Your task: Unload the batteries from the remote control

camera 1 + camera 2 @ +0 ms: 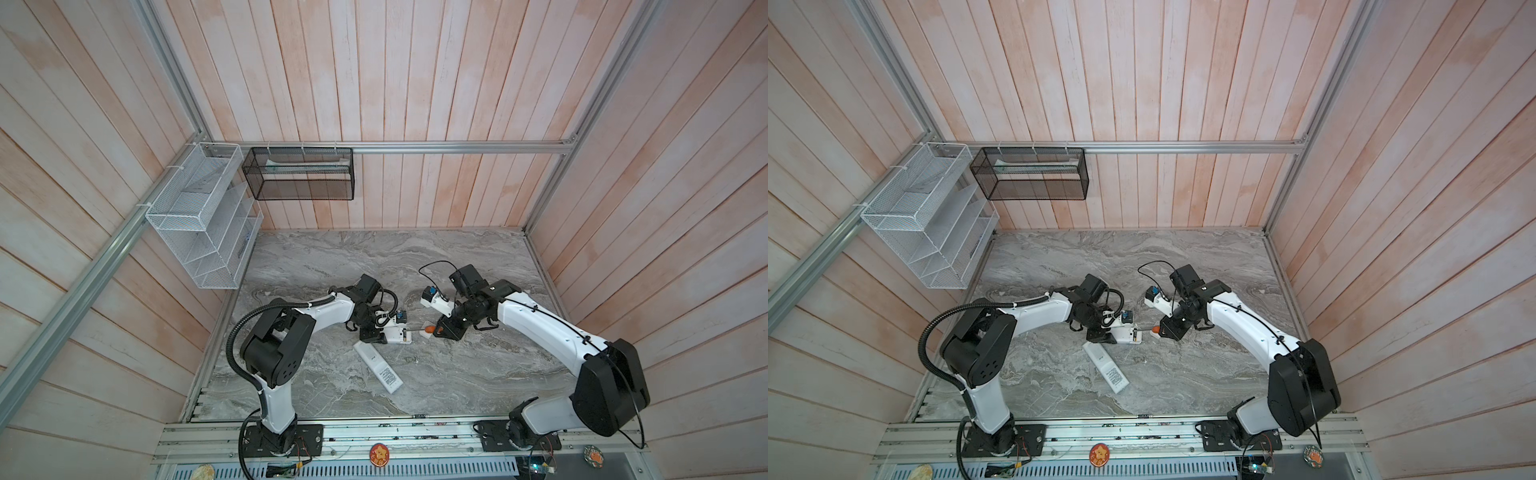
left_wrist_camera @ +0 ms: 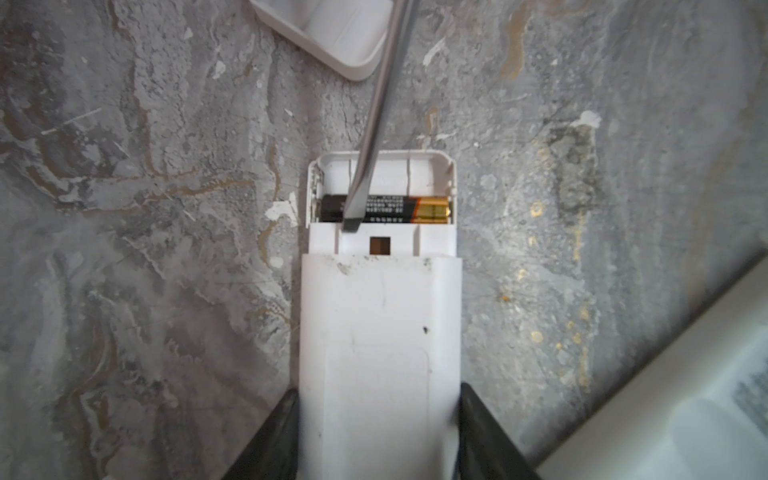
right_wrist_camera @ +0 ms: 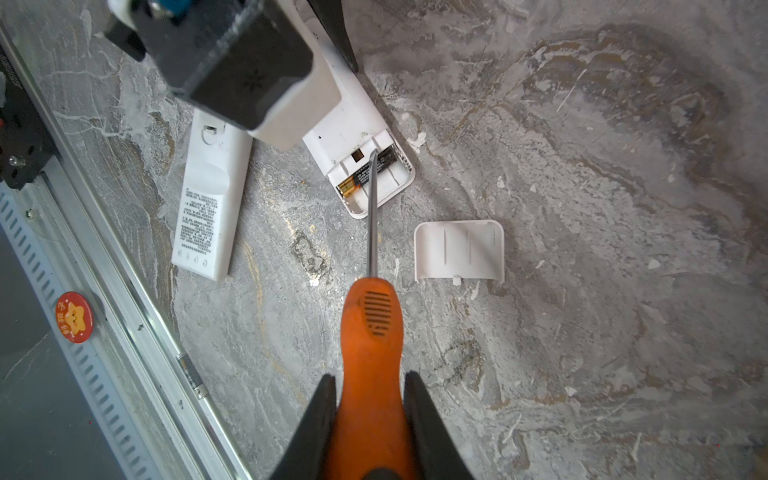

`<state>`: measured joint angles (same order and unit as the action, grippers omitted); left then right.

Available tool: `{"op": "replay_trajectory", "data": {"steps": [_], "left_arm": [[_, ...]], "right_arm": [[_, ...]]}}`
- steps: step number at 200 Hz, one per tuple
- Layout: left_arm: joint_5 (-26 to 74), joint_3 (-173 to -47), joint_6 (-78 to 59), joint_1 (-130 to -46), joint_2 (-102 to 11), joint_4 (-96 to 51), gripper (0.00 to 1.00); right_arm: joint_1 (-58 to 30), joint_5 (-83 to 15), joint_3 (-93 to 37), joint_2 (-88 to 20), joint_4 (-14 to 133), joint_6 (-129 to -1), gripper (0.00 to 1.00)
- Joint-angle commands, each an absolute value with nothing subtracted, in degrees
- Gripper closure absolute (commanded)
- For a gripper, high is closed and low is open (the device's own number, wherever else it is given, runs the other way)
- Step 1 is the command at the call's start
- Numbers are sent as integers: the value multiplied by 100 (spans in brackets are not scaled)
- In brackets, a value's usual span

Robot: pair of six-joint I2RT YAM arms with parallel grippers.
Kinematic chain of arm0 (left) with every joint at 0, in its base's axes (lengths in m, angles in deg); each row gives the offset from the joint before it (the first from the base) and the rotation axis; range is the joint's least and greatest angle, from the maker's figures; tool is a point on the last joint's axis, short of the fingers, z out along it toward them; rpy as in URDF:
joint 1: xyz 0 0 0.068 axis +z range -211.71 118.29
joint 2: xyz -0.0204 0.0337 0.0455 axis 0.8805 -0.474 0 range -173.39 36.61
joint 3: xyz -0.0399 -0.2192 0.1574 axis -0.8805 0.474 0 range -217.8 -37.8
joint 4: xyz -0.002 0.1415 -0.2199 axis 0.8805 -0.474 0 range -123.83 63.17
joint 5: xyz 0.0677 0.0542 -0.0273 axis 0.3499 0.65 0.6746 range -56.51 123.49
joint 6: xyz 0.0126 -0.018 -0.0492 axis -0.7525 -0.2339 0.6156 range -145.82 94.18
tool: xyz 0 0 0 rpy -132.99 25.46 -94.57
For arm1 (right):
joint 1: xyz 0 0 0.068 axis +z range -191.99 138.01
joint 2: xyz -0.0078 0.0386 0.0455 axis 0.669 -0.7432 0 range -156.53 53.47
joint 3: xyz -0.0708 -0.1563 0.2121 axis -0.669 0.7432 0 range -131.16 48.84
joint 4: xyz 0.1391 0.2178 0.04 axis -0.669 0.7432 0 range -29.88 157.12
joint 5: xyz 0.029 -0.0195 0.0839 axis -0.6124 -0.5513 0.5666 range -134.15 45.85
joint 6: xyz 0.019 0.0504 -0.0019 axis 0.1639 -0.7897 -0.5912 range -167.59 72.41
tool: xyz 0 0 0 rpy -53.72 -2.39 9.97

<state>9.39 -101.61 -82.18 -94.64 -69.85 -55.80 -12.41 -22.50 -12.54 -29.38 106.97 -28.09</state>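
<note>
The left claw [image 2: 379, 415] clamps the remote [image 1: 394, 336], just below the middle of a top view; the right claw [image 3: 370, 399] grips the screwdriver [image 3: 371, 332]. 1 battery [image 2: 388, 210] lies in the open compartment, blade tip over its dark end. Pry gently upward, remote held flat.

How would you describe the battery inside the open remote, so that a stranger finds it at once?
On the grey marble table, the left gripper holds a white remote with its back compartment open. Inside, under the screwdriver tip, lies one slim cell. It is black with a gold end, unlike the white plastic around it.
</note>
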Motion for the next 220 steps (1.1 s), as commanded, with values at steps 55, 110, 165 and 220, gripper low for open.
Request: {"op": "replay_trajectory", "data": {"steps": [55, 110, 165, 220], "left_arm": [[1195, -10031, -8277, -9476, -6887, -5468, 76], [1395, -9994, -8251, -9477, -6876, -5357, 77], [1451, -9950, -8268, -9476, -6821, -5280, 77], [1637, -9959, -8227, -9552, -6725, -5182, 77]], "right_arm": [[-1185, -2580, -1233, -2993, 11209, -2764, 100], [-1149, -2641, -1335, -2952, 11439, -2782, 100], [-1125, -2685, -1400, -2985, 11540, -2774, 100], [-985, -2881, -1625, -3219, 11722, -2824, 100]]}}
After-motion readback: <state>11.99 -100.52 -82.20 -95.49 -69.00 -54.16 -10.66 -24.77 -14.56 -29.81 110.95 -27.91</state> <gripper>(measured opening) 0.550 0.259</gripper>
